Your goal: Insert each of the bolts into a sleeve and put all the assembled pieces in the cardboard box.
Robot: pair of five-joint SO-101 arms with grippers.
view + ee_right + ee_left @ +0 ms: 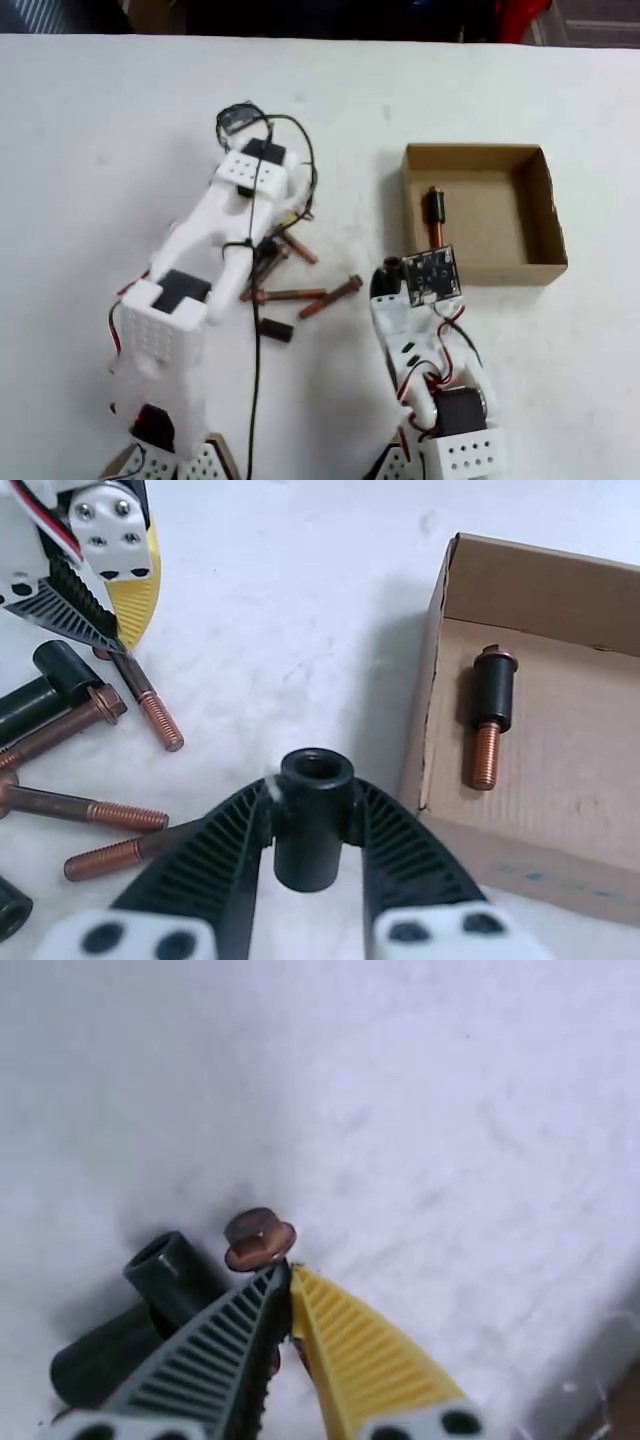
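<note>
The left gripper (290, 1273) is almost closed. Its grey finger and its yellow finger pinch the shank of a copper-coloured bolt (258, 1238) just under the flanged hex head, and only a thin gap stays between the tips. In the right wrist view the threaded end of this bolt slopes down toward the white table (480, 80). Just beside the gripper lie two black sleeves (150, 1305), close together, one with its open end turned up.

The right gripper (313, 788) is open just as wide as the thing it holds: a black sleeve (315, 825) clamped between the two black ribbed fingers, standing about upright, its threaded hole facing the camera. It is held over the table, between the loose bolts (85, 810) and the cardboard box (520, 570), and touches neither of them.

In the cardboard box one assembled piece (490, 710) lies flat on the floor, a bolt pushed through a black sleeve, with the head at one end and the thread coming out at the other.

On the outer front wall of the box there is a faint blue mark (530, 875), perhaps print, but it is too blurred to read.
</note>
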